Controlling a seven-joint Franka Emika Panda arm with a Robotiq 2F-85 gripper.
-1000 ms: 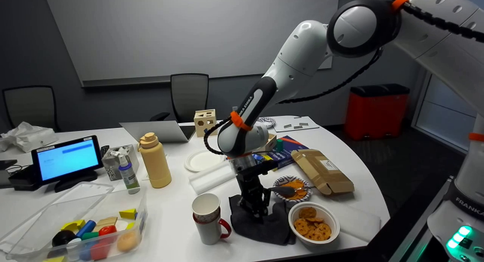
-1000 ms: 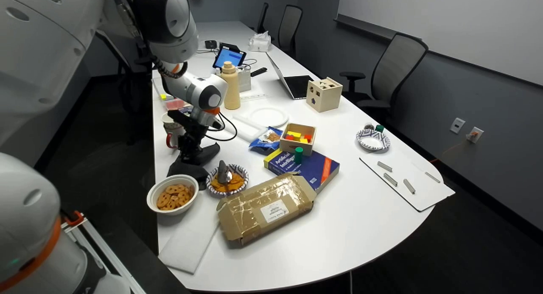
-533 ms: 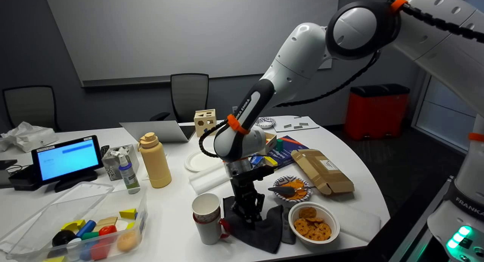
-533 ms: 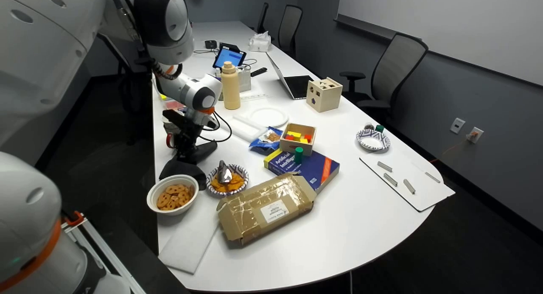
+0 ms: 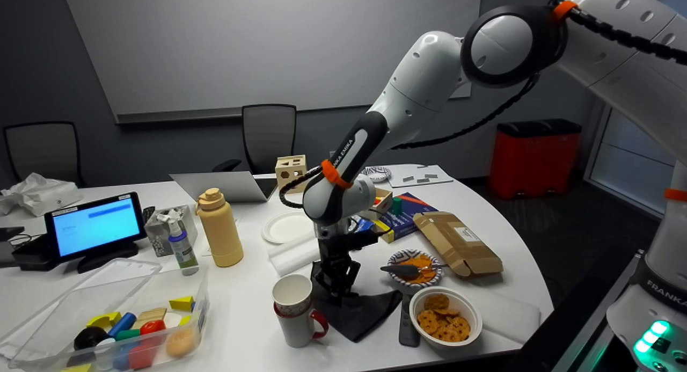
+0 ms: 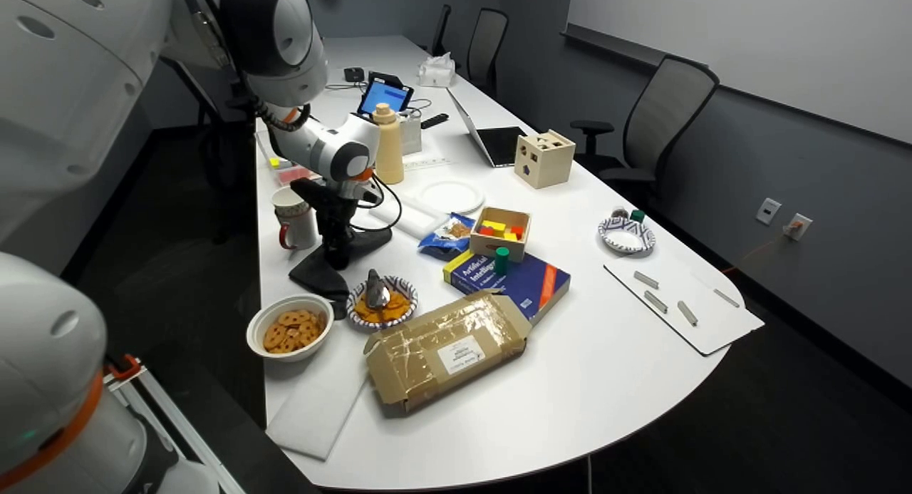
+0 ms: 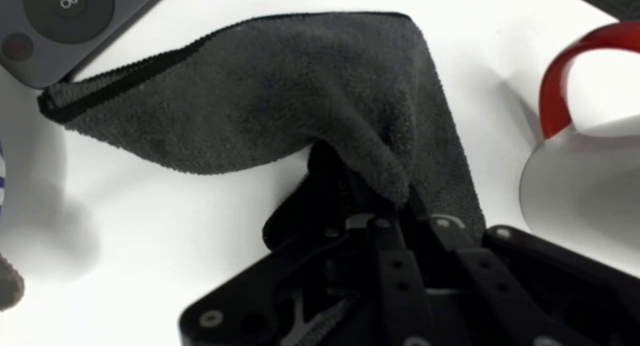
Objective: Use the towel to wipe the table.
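Observation:
The dark grey towel [image 5: 365, 314] lies bunched and creased on the white table [image 5: 241, 313], between the mug and the remote. It also shows in an exterior view [image 6: 318, 271] and fills the middle of the wrist view [image 7: 280, 91]. My gripper [image 5: 341, 298] points down at the table and is shut on a pinched fold of the towel; the fold runs between the fingertips in the wrist view [image 7: 402, 201]. The towel's loose part spreads toward the remote. The fingertips are partly hidden by the cloth in both exterior views.
Stacked mugs with a red handle [image 5: 299, 321] stand close beside the towel. A black remote [image 5: 408, 323] lies at its other side, next to a cookie bowl [image 5: 446, 317]. A patterned bowl with a spoon [image 6: 392, 301], a white plate [image 6: 450, 197] and a cardboard box [image 6: 445, 348] are nearby.
My gripper has dragged the towel toward the mug side and then inward from the table's near edge. The towel has slid off the remote, which now shows uncovered.

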